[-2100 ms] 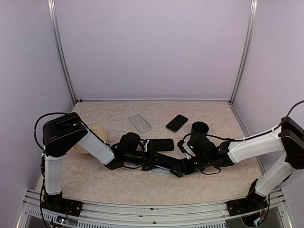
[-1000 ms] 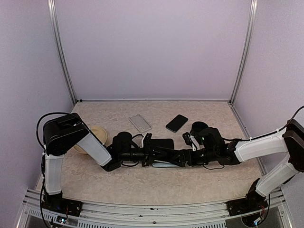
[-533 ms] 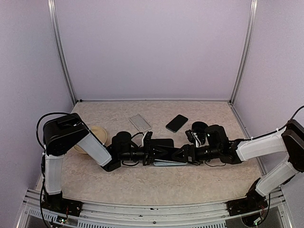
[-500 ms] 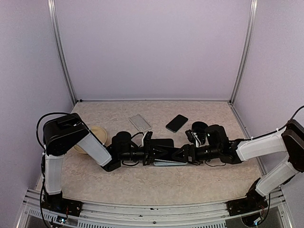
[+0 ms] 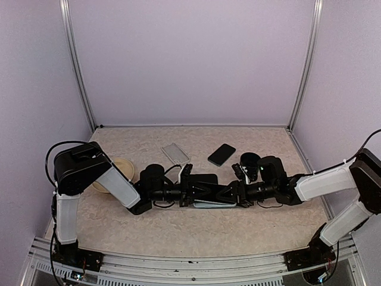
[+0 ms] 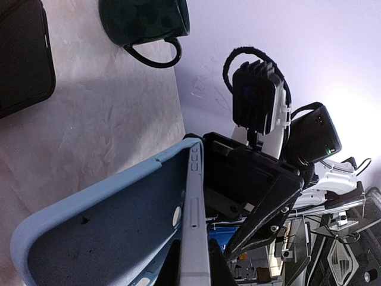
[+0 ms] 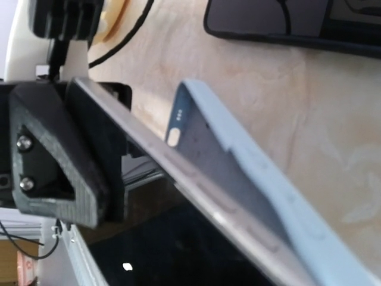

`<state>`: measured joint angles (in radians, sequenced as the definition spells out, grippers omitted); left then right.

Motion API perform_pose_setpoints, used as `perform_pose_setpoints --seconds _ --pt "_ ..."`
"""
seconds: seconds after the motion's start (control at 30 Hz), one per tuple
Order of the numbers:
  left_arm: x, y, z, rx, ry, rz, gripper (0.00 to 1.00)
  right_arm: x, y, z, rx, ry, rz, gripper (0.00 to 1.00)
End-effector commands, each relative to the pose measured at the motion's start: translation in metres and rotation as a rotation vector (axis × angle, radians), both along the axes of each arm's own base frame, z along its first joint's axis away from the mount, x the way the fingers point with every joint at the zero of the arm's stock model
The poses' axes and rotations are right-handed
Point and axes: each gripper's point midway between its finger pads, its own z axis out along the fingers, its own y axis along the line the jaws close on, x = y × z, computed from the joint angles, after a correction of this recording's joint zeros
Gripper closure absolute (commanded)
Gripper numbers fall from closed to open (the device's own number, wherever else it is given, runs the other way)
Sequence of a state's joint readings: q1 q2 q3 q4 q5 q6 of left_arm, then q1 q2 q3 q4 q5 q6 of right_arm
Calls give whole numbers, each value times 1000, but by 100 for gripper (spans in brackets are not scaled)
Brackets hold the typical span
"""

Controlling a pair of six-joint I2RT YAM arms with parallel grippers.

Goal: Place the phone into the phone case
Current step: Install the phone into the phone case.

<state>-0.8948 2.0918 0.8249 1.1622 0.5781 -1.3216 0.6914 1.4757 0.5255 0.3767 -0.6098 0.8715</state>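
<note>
Stretching in from 9 o'clock, the left pincer (image 5: 191, 192) meets the right pincer (image 5: 230, 193), which points in from 3 o'clock, near the middle of the worktop (image 5: 178, 238). The blue phone case (image 5: 211, 204) sits between them, low over the worktop, with one pincer at each end. The phone (image 7: 178, 253) is right against the case. Its silver edge runs along the blue wall, but it leans out at an angle and is not flat inside.

In the left wrist view, dark fingers (image 6: 219, 271) sit on both sides of the silver edge, so the left pincer looks clenched on the phone. The right pincer touches the other end. Its own fingers do not show in its wrist view, so I cannot tell if it grips or is loose.

From the top, the arms hide most of the phone and case, and only a thin blue strip shows. A flat black thing (image 5: 203, 180) lies just beside the case at 12 o'clock; I cannot tell what it is. Farther back are a clear case (image 5: 175, 154) at 11 o'clock and a black phone (image 5: 221, 154) at 12 o'clock. A dark mug (image 5: 250, 161) at 2 o'clock and a tan bowl (image 5: 119, 170) at 10 o'clock are partly hidden by the arms.
</note>
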Motion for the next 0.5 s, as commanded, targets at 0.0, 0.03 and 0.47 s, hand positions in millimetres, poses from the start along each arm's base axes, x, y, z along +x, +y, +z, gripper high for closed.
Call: perform_pose_setpoints --seconds 0.0,0.03,0.47 --pt "-21 -14 28 -67 -75 -103 100 3 14 35 144 -94 64 32" --pt "-21 -14 27 -67 -76 -107 100 2 14 35 150 -89 67 34" --pt "-25 -18 25 -63 -79 -133 100 -1 16 37 183 -71 92 49"
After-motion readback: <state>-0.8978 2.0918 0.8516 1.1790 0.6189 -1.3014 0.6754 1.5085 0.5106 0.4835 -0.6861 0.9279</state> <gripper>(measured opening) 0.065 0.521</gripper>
